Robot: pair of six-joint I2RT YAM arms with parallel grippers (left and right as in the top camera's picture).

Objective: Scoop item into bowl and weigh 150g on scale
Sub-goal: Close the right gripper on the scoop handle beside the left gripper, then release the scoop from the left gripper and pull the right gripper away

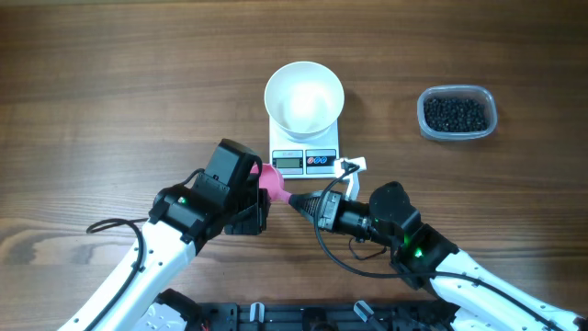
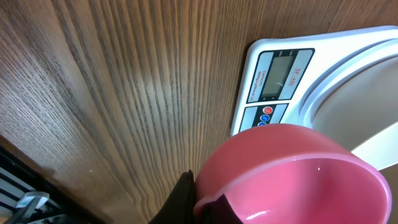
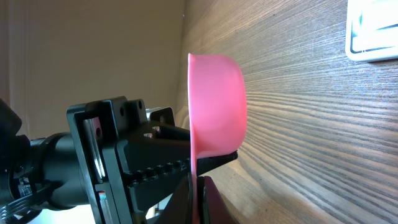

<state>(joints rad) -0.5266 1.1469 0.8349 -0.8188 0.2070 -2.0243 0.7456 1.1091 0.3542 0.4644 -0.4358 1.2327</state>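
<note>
A pink scoop hangs well above the table in front of the scale, held from both sides. My left gripper is shut on the rim of the scoop's cup, one dark finger outside the wall. My right gripper is shut on the scoop's thin handle, which runs between its two pads. The white bowl stands on the scale with nothing showing inside. The item, small black beads, fills a clear tub at the far right.
The scale's display and buttons face me, close to the scoop's cup. The clear tub sits to the right of the scale. The left gripper's black body fills the left of the right wrist view. Bare wood lies at the left.
</note>
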